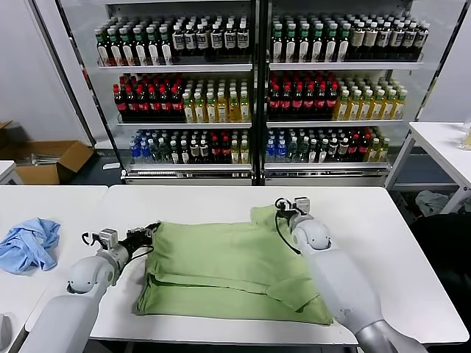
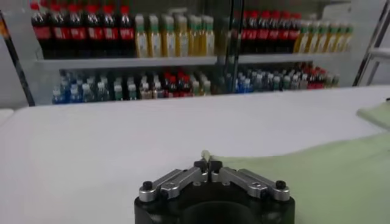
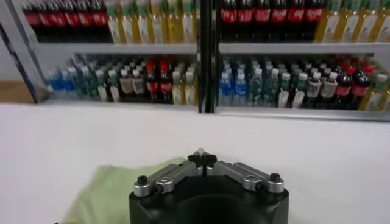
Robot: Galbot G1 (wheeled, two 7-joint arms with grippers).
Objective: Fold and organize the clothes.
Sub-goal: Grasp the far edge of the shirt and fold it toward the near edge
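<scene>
Three views, all facing the drinks shelves (image 1: 254, 88).
Your head camera looks down over the table (image 1: 412, 250); both wrist cameras sit low, close above it, sharing those shelves.

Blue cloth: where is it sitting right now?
In the head view the light blue cloth lies crumpled on the table's far left side, beyond the left gripper and apart from the green polo shirt.

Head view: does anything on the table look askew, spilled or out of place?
Nothing spilled or damaged. The green shirt lies partly folded, its near edge uneven and one sleeve skewed. A crumpled light blue cloth sits apart on the table at the robot's left. The left gripper and right gripper pinch the shirt's far corners.
</scene>
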